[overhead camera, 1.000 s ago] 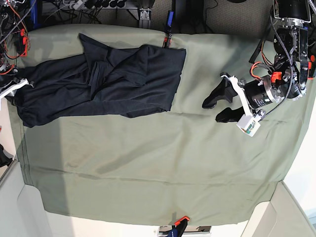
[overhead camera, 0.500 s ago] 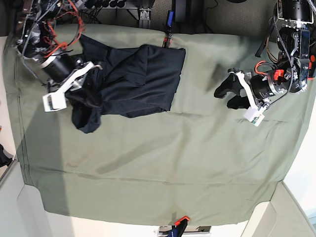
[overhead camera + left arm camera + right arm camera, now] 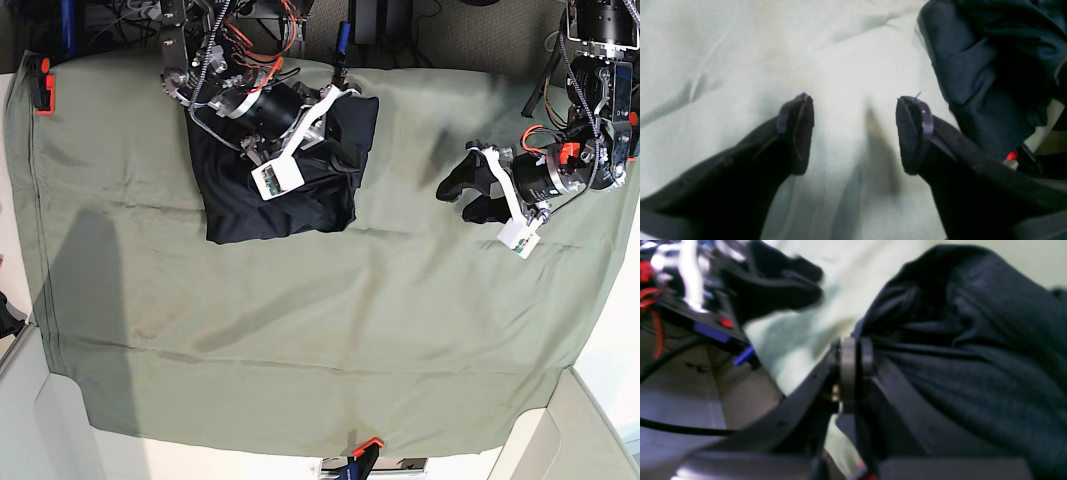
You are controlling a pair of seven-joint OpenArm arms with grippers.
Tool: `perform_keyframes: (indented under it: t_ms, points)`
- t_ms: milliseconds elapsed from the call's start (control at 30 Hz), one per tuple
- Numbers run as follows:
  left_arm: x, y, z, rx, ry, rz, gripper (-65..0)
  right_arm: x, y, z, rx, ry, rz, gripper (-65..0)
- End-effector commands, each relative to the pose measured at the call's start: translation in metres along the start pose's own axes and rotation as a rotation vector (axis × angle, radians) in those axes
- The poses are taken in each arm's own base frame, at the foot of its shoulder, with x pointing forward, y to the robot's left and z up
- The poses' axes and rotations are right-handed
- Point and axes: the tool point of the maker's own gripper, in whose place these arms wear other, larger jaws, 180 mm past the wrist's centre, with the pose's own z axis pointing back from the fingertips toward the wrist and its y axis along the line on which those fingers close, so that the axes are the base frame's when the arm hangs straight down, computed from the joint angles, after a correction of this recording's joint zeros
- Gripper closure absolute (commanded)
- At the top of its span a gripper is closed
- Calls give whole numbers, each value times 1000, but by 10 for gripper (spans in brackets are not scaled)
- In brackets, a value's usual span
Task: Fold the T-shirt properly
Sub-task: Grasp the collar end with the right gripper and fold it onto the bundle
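Note:
The dark navy T-shirt (image 3: 250, 205) lies bunched and folded over at the back of the olive-green table cloth (image 3: 300, 330). My right gripper (image 3: 345, 150) is over the shirt's right edge. In the right wrist view it (image 3: 853, 353) is shut on a fold of the shirt (image 3: 973, 373), which drapes away to the right. My left gripper (image 3: 452, 200) is open and empty above bare cloth, to the right of the shirt. In the left wrist view it (image 3: 857, 133) has its jaws wide apart, with the shirt's edge (image 3: 990, 66) at the upper right.
Red clamps hold the cloth at the back left corner (image 3: 42, 85), the back edge (image 3: 340, 75) and the front edge (image 3: 362, 447). Cables and arm bases crowd the back edge. The cloth has creases in front of the shirt.
My right arm has carried the shirt's left part over to the right, so the shirt is now doubled into a smaller pile. The left gripper has barely moved and stays open.

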Motion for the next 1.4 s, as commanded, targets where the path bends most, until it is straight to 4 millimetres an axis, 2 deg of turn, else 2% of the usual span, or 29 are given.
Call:
perform_keyframes:
  t_ms: [0, 67, 133, 333, 500, 600, 633, 667, 733, 833, 967, 1067, 1233, 1300, 1367]
  points:
    - [16, 3, 6, -1, -46, -24, -411, 14, 10, -2, 35, -50, 16, -80]
    - [16, 3, 6, -1, -46, -24, -411, 12, 20, -7, 62, -38, 26, -227]
    - [16, 2, 6, -1, -46, -24, -411, 11, 27, -10, 78, -25, 55, -322]
    - [16, 2, 6, -1, -45, -24, -411, 26, 48, -17, 136, -14, 180, -334]
    - [13, 2, 6, -2, -31, -23, -411, 46, 64, -9, 164, -39, 243, -334]
    - [14, 4, 7, 0, -29, -26, -411, 55, 63, -4, 137, -56, 284, -327]
    - [14, 5, 9, 0, -28, -27, -411, 57, 59, -2, 106, -56, 302, -289]
    - [15, 5, 10, -3, -30, -25, -410, 59, 52, -1, 63, -53, 316, -218]
    - [16, 5, 12, -10, -33, -22, -406, 61, 36, 2, -25, -38, 344, -10]
    - [17, 7, 14, -9, -31, -24, -403, 67, 3, 12, -171, -28, 359, 0]
    - [16, 7, 14, -8, -30, -25, -382, 73, -47, 38, -336, -37, 316, 0]
    - [16, 7, 14, -9, -30, -24, -369, 75, -75, 58, -406, -39, 292, 0]
    - [16, 6, 14, -9, -31, -24, -369, 76, -107, 84, -466, -63, 223, 0]
    - [17, 6, 13, -9, -32, -24, -369, 69, -115, 86, -467, -53, 190, 0]
    - [17, 6, 13, -10, -32, -23, -369, 57, -114, 80, -424, -24, 170, 0]
